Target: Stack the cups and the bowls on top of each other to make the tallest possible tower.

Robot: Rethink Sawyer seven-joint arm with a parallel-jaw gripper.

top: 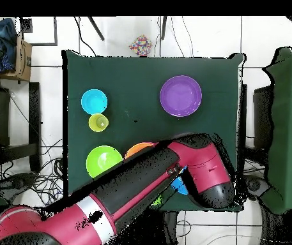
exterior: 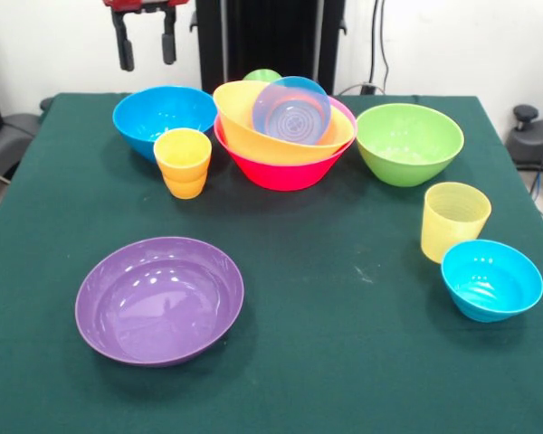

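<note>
1. Three pieces make up the tower [exterior: 283,136] so far: the big pink bowl [exterior: 281,170] lowest, the large orange bowl [exterior: 253,127] nested in it and tilted, and a small blue bowl [exterior: 292,110] lying on its side within the orange one. It stands at the far middle of the table [exterior: 344,362], just below my pedestal.
2. One green cup [exterior: 262,76] shows only as a rim behind the tower.
3. My gripper [exterior: 146,45] hangs high at the far edge, above the medium blue bowl [exterior: 163,113]; my fingers [exterior: 125,50] are spread apart and hold nothing.
4. Loose stock:
   - yellow-orange cup [exterior: 183,161], touching or just in front of the medium blue bowl;
   - green bowl [exterior: 409,143], beside the tower on its other side;
   - ribbed pale yellow cup [exterior: 454,220] and a second small blue bowl [exterior: 490,278], close together near one table edge;
   - purple bowl [exterior: 159,298], well apart, nearest the camera.
5. Overhead, my arm covers the tower; only the purple bowl [top: 180,96], the small blue bowl [top: 94,101], the ribbed cup [top: 98,122] and the green bowl [top: 103,161] lie clear.
6. Hazards, as I judge them:
   - the tilted orange bowl gives a slanted seat, so anything I add may slide off;
   - the sideways blue bowl could roll when nudged;
   - reaching for the green cup risks brushing the tower;
   - the glossy rims may slip from my fingers.
</note>
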